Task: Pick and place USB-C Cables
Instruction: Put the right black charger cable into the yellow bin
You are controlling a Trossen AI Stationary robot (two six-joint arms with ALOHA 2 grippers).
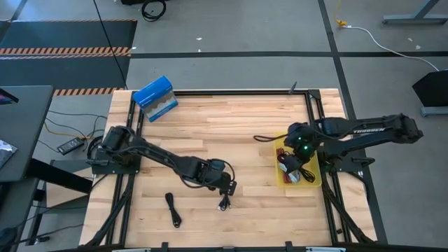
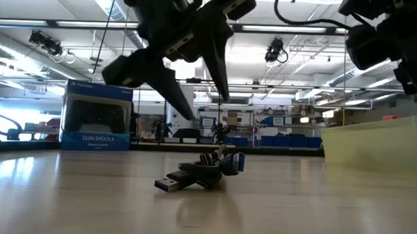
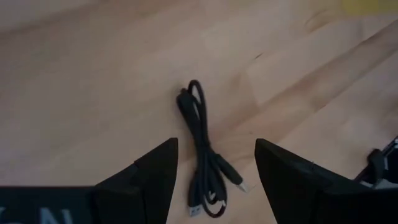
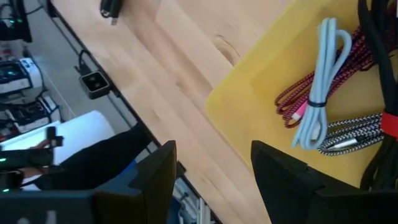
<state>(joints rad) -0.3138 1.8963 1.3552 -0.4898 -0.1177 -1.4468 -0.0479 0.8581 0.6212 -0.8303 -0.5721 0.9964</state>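
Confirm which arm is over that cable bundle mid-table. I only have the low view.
Observer: The left arm. Its jaws stand open above the black cable, not touching it.
Operator: Any other cable loose on the table?
Observer: Yes, a second black cable, left of the first in the high view.
Operator: What's in the yellow bin?
Observer: The yellow tray holds a maroon cable, a pale blue-white cable and a silver-grey cable.

Grey concrete floor (image 1: 231, 28), hazard-striped mat edge (image 1: 66, 50), long ceiling strip lights (image 2: 283, 28), shelving behind
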